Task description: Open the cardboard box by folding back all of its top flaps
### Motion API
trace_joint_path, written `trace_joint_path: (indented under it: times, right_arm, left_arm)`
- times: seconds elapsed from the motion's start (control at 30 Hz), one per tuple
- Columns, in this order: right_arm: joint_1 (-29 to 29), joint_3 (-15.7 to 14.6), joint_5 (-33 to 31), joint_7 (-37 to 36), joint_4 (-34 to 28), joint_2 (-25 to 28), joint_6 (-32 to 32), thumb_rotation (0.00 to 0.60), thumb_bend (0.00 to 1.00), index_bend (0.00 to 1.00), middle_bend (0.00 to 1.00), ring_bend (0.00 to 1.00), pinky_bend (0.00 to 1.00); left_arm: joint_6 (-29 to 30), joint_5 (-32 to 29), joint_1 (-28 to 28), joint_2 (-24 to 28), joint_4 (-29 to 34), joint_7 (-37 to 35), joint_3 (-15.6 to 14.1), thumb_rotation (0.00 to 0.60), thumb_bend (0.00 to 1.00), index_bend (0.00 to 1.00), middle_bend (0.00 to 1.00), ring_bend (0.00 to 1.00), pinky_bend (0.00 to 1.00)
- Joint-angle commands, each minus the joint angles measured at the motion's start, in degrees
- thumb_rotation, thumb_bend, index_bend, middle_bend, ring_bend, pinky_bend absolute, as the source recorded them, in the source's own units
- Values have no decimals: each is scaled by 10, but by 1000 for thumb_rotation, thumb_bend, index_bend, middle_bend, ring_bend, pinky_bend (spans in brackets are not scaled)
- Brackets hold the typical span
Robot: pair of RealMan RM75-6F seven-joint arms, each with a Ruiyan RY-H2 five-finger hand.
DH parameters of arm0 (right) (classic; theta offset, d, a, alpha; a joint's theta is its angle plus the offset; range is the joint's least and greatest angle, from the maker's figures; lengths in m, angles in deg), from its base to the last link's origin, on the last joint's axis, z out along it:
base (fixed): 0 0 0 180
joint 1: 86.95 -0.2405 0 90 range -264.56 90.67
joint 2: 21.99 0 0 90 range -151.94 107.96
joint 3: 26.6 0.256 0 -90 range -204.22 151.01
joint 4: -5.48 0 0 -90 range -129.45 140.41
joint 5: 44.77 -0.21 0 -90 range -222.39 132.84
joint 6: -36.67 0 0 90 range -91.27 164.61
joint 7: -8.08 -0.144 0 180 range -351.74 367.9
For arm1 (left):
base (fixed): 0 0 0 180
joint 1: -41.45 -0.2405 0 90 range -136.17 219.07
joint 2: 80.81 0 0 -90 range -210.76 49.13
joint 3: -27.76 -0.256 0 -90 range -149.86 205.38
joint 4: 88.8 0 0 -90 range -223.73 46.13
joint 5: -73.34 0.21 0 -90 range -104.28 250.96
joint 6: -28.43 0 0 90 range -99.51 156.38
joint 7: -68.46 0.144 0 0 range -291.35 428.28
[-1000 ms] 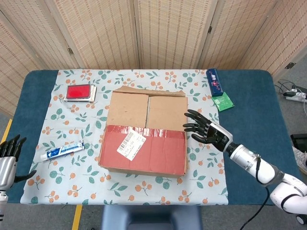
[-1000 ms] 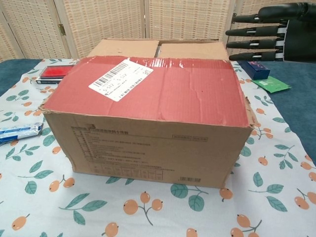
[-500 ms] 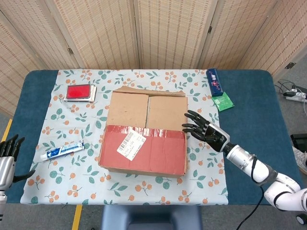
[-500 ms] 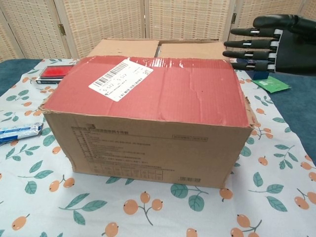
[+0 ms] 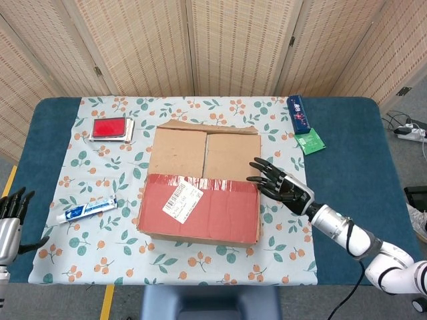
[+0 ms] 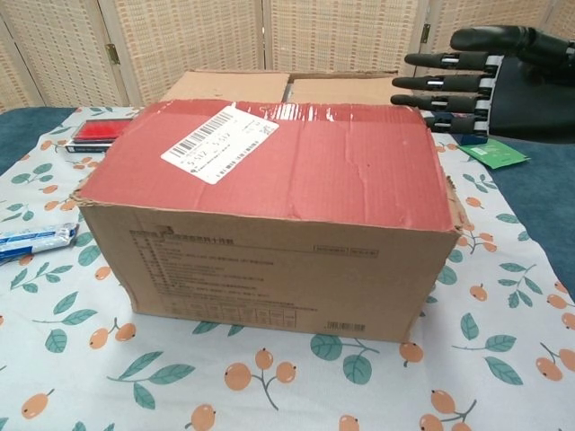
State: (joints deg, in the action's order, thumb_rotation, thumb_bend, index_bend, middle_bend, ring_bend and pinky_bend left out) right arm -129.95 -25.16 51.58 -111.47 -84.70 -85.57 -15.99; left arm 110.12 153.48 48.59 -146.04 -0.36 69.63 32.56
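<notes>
Right hand point(image 5: 279, 186) nearer the cardboard box point(image 5: 200, 200) edge now

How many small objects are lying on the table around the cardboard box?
4 visible. A red flat case at far left of the cardboard box, a toothpaste tube at near left, a blue packet and a green packet at far right. The box may hide others.

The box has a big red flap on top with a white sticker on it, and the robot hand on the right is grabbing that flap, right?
Not quite. The box does have a red flap with a white sticker, but the right robot hand isn't grabbing it. The head view shows its fingers spread open beside the box's right edge, holding nothing.
</notes>
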Motion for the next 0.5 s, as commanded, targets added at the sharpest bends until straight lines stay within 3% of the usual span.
trace_joint_path:
  times: [0.03,0.5]
  right_arm:
    - [0,-7,6,6,-18,10,-14,600,393,0,29,164,164]
    - [0,-20,14,30,-77,59,-64,600,393,0,25,159,164]
  left_arm:
    - [2,2,0,0,1,0,-1,600,135,0,37,58,0]
    - [3,14,2,-4,5,11,-6,600,135,0,37,55,0]
